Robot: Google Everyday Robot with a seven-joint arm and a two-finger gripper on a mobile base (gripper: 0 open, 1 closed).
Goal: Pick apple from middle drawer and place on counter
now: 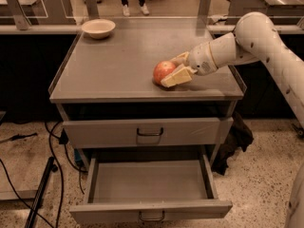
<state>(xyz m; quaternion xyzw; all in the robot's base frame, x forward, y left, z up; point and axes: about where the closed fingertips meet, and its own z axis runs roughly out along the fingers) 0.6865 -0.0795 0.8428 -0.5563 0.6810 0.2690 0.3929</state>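
Note:
The red-orange apple (162, 71) rests on the grey counter (114, 65), near its front right part. My gripper (169, 72) reaches in from the right, with one cream finger on the near side of the apple and the other behind it, now opening. The middle drawer (151, 210) is pulled out below the counter, and its inside shows nothing in it.
A cream bowl (98, 28) stands at the counter's far left corner. The upper drawer front (149, 132) is closed. Cables and a dark stand (40, 189) lie on the floor to the left. A dark bag (235, 139) sits at the cabinet's right side.

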